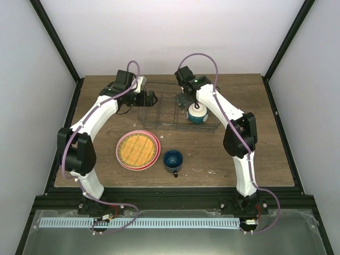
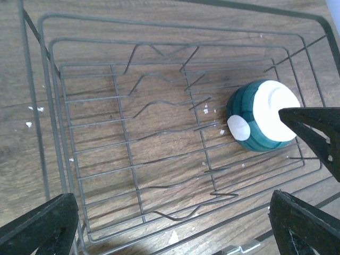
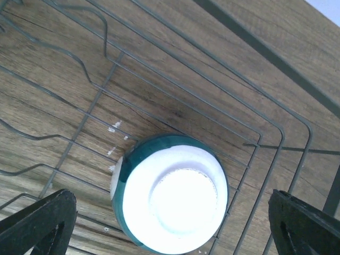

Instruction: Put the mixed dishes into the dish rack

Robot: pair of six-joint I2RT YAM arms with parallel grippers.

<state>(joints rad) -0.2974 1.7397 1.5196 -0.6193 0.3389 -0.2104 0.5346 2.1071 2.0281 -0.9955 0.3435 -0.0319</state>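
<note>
The dark wire dish rack stands at the back of the table. A small bowl, teal outside with a cream base, lies upside down in the rack's right part. My right gripper hangs open just over it, and the wrist view has one finger on either side of the bowl. My left gripper is open over the rack's left end with only wires between its fingers. The woven orange-yellow plate lies on the pink plate in front of the rack. The dark blue mug stands upright to their right.
The rack's inner dividers are bent wires rising from its floor. White crumbs dot the wooden table. Black frame posts and white walls close in the table's sides and back.
</note>
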